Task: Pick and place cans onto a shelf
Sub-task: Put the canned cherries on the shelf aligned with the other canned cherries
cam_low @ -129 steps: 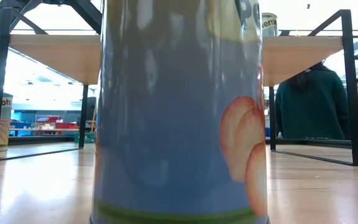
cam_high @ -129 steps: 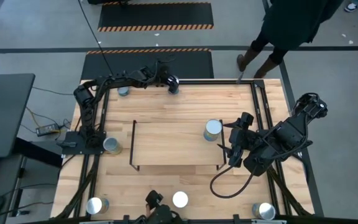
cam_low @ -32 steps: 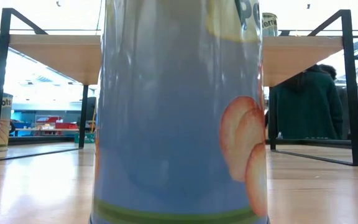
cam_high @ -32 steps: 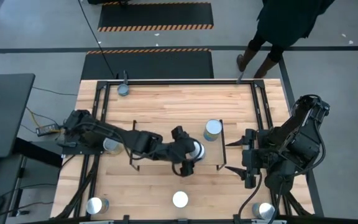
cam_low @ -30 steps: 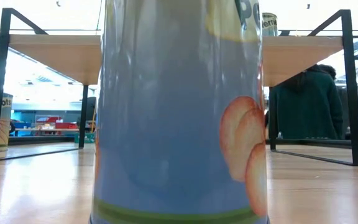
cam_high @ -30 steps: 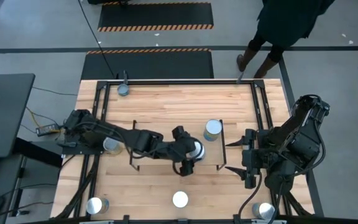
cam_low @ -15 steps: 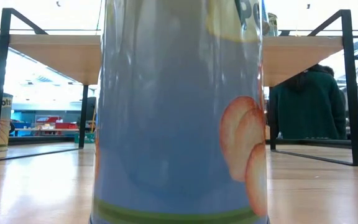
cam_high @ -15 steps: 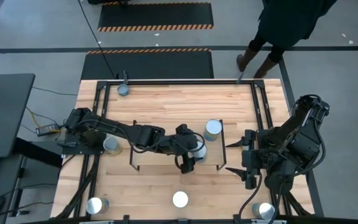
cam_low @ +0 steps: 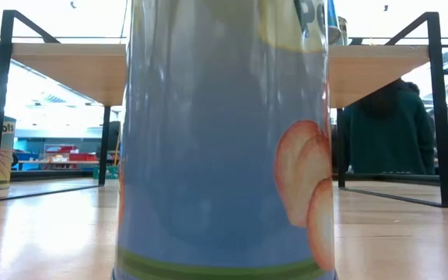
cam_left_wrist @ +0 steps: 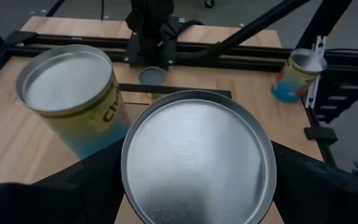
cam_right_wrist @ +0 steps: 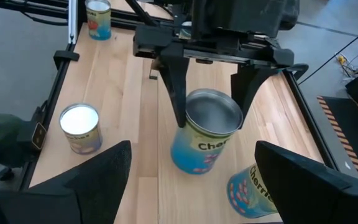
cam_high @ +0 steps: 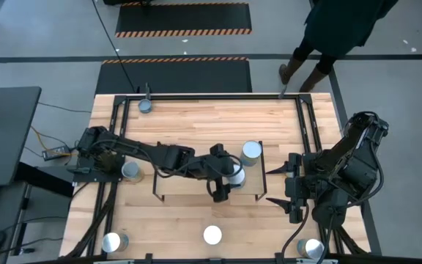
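The shelf (cam_high: pixel 182 187) is a low light-wood board with black wire ends at the table's middle; it also shows in the low view (cam_low: pixel 68 66). One can (cam_high: pixel 251 150) stands on its far right corner. My left gripper (cam_high: pixel 230 177) is over the shelf's right part, shut on a second can (cam_high: pixel 234 174), which shows in the left wrist view (cam_left_wrist: pixel 197 165) and the right wrist view (cam_right_wrist: pixel 207 130). My right gripper (cam_high: pixel 275 185) waits open just right of the shelf. Several more cans stand on the table. My left gripper pinches the can's side wall (cam_right_wrist: pixel 185 127) just under its top rim, one finger (cam_right_wrist: pixel 173 87) on each side. The fingers come at a slant from the left. The can stays upright over the shelf board; I cannot tell whether its base rests on the board.
Loose cans stand at the far left (cam_high: pixel 146 106), the left edge (cam_high: pixel 132 171), the near left (cam_high: pixel 112 242), the near middle (cam_high: pixel 212 235) and the near right (cam_high: pixel 312 249). The near middle can fills the low view (cam_low: pixel 224 140). A person (cam_high: pixel 335 37) stands beyond the far right corner.
My left gripper has carried its can from near the table's far edge to over the shelf, closer to the can standing there. The can has stayed upright.
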